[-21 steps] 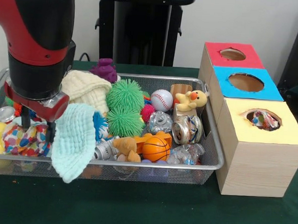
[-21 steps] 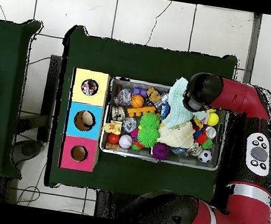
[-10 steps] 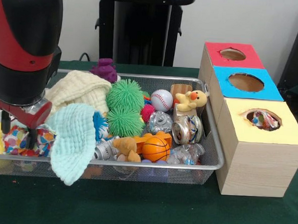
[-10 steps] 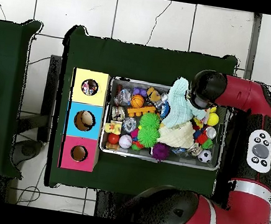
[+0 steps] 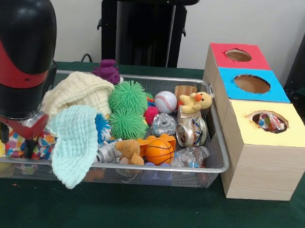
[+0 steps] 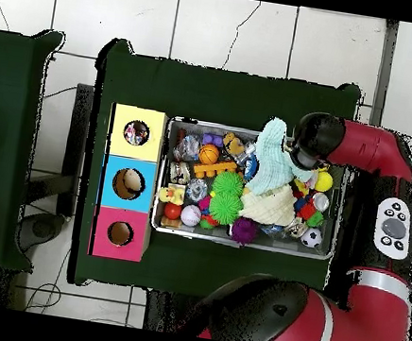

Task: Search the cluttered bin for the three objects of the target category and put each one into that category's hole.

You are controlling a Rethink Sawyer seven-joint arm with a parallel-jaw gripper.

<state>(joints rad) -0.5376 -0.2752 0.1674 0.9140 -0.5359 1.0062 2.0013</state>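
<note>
At the left of the frame the gripper [image 5: 16, 137] is hanging with fingers open and empty, and the mint cloth [image 5: 74, 143] drooping over the bin [image 5: 219, 163] rim might slip out if bumped.

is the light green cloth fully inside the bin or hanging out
Hanging out. The light green cloth drapes over the bin's front rim, its lower edge below the rim against the mesh wall.

bin [image 5: 219, 166] left — three-hole box [image 5: 265, 150] right

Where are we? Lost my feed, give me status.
Gripper open, low over bin's end, holding nothing. Mint cloth draped over bin rim beside it. Yellow box already holds something.
</note>
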